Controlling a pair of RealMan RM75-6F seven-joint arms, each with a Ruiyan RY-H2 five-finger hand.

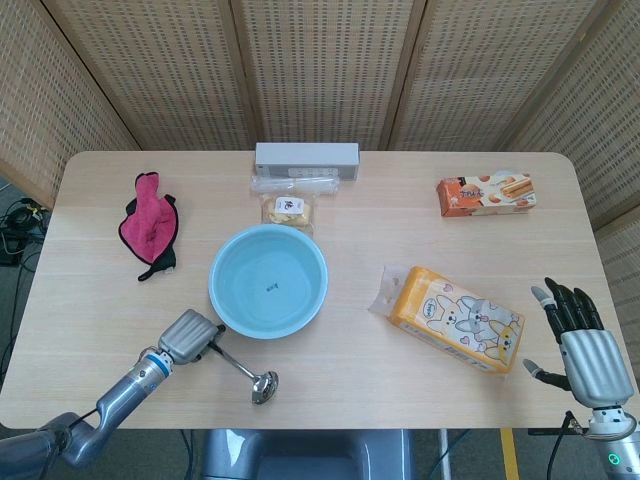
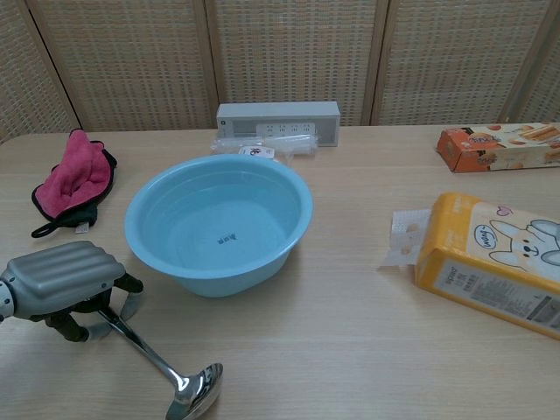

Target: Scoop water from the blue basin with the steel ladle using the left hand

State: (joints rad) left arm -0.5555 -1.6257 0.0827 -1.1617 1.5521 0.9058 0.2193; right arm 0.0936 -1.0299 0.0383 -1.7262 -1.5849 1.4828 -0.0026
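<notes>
Steel ladle (image 2: 166, 372), slim, rigid, likely slippery: flat on wooden desk (image 2: 350, 350) beside round blue plastic basin (image 2: 219, 223). Left hand (image 2: 61, 282) fingers (image 2: 129, 297) curled round handle end (best hold). Right hand (image 1: 585, 350) open, idle.

Bare tabletop (image 1: 350, 370) is left open between the blue basin (image 1: 268, 280) and the yellow rabbit-print pack (image 1: 457, 318). Behind the basin, passage is blocked by a snack bag (image 1: 286, 209) and a grey power strip (image 1: 306, 157). The far left is occupied by a pink cloth (image 1: 148, 222).
</notes>
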